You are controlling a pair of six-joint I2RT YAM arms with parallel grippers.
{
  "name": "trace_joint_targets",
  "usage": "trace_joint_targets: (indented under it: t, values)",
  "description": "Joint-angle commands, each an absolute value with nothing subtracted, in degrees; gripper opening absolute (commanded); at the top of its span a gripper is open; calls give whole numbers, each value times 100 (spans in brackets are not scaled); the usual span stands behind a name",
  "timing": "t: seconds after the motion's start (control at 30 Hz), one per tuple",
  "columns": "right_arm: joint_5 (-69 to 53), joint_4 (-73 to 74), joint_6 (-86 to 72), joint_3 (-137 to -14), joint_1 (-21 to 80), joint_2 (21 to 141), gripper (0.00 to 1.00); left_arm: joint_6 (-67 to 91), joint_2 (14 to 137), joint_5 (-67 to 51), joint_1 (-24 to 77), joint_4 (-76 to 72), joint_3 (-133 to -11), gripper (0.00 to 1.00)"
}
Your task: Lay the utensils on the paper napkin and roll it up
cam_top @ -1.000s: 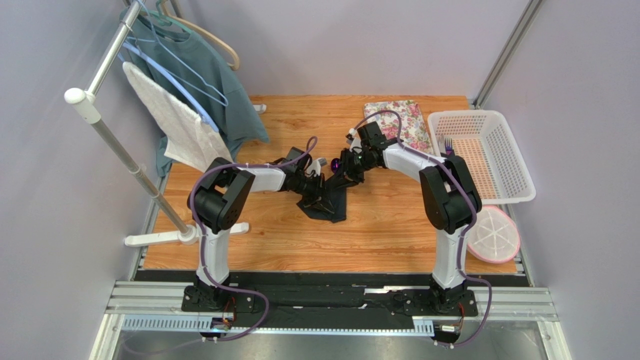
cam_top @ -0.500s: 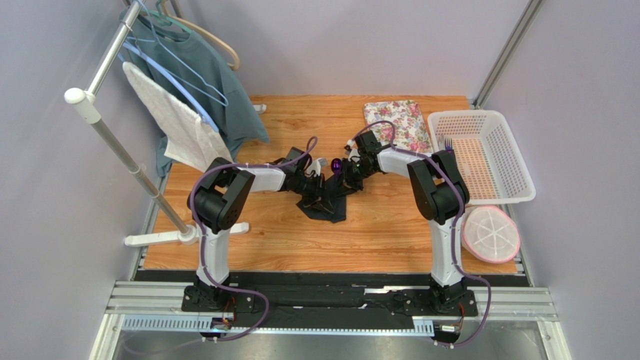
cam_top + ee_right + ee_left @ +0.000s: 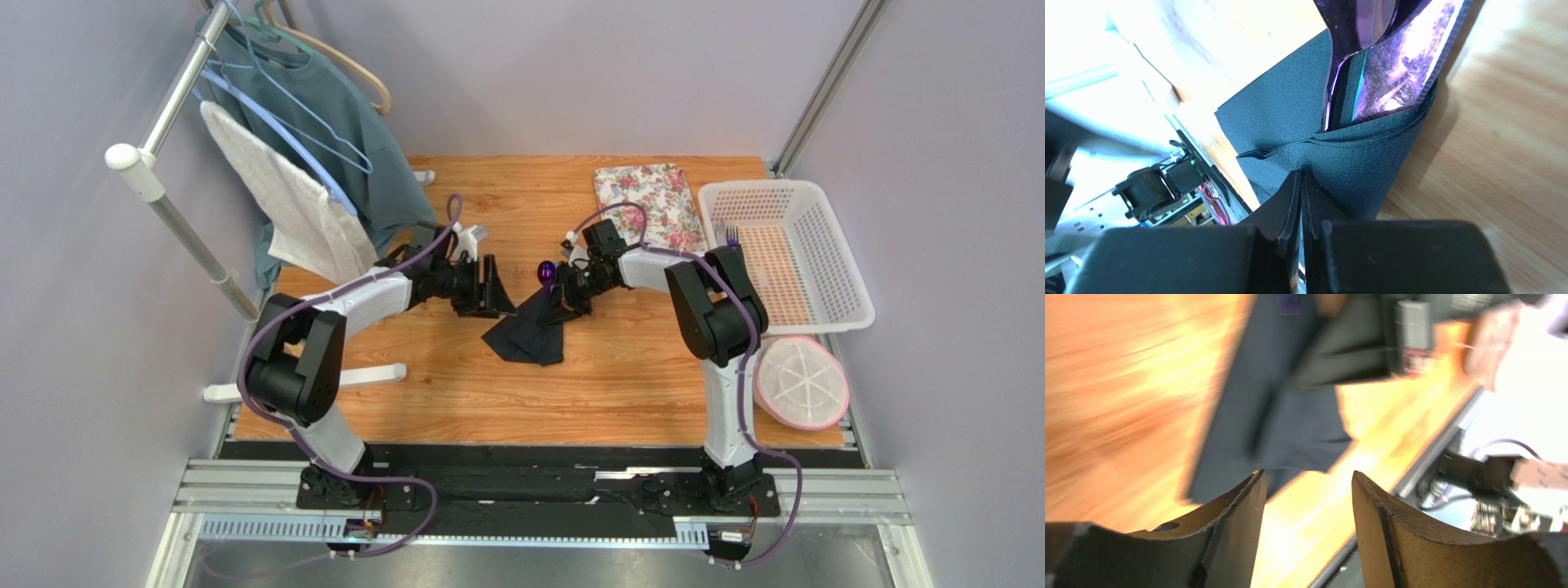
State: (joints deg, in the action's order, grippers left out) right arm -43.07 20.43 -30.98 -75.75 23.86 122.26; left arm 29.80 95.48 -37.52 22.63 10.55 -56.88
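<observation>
Floral mat (image 3: pixel 650 202) and basket (image 3: pixel 846 263) lay on counter (image 3: pixel 613 380) behind. Right tool (image 3: pixel 1300 180) pinched paper napkin (image 3: pixel 1290 116) below utensils (image 3: pixel 1401 67); left tool (image 3: pixel 1306 478) gaped open nearby.

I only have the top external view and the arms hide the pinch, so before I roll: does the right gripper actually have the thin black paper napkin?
Observer: Yes. In the right wrist view the right gripper is shut on a raised fold of the thin black paper napkin.
Operator: What's inside that fold?
Observer: The glossy purple metal utensils are tucked into it, and they poke out of its open side.
Operator: Is the other arm carrying anything?
Observer: No. The left wrist view is blurred, but it shows the left gripper open with nothing between its fingers.
</observation>
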Motion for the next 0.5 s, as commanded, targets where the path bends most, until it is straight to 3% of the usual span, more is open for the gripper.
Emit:
trace_joint_targets:
  t: [0.0,0.03,0.17,0.47]
  values:
    - [-3709,2241,-2777,-7163,2584,12410,4,2611,9685,-3270,2048,1696,-5476,71]
    - [-3709,2241,-2777,-7146,2593,12393,4,2593,9677,-3096,2013,1740,-5449,81]
    - [-3709,2267,-2795,-7093,2593,12393,4,2566,9808,-2945,2013,1872,-5370,82]
    - [-3621,2364,-2830,-7145,2602,12445,4,2909,10669,-3628,2293,1407,-5563,72]
